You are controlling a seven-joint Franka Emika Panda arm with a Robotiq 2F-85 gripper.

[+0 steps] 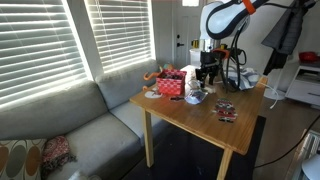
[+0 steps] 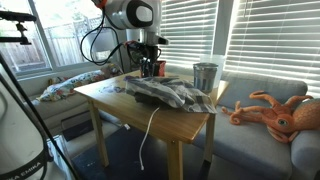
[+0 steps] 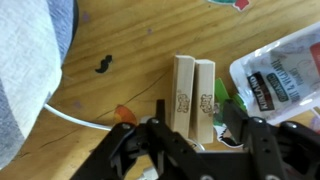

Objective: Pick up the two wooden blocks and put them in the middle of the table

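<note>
Trouble could have come from several sides here. The gripper [image 3: 200, 142] hung with its jaws spread wide, clasping nothing, poised over the near ends of the two wooden blocks [image 3: 186, 95]. They lay flat on the table [image 3: 130, 40], side by side, touching along their long faces. Closing on both at once looked risky: smooth sanded wood gives the pads little bite, and my guess was that the pair could shear apart and one slip out. A crinkly, glossy plastic packet [image 3: 275, 65] lay just beside the pair and could have been snagged by a finger. A thin white cable [image 3: 75, 112] ran near the other finger, beside soft grey cloth [image 3: 30, 60]. The blocks were pale, straight-edged and rectangular, each with a small dark mark, and the tabletop showed warm grain.
</note>
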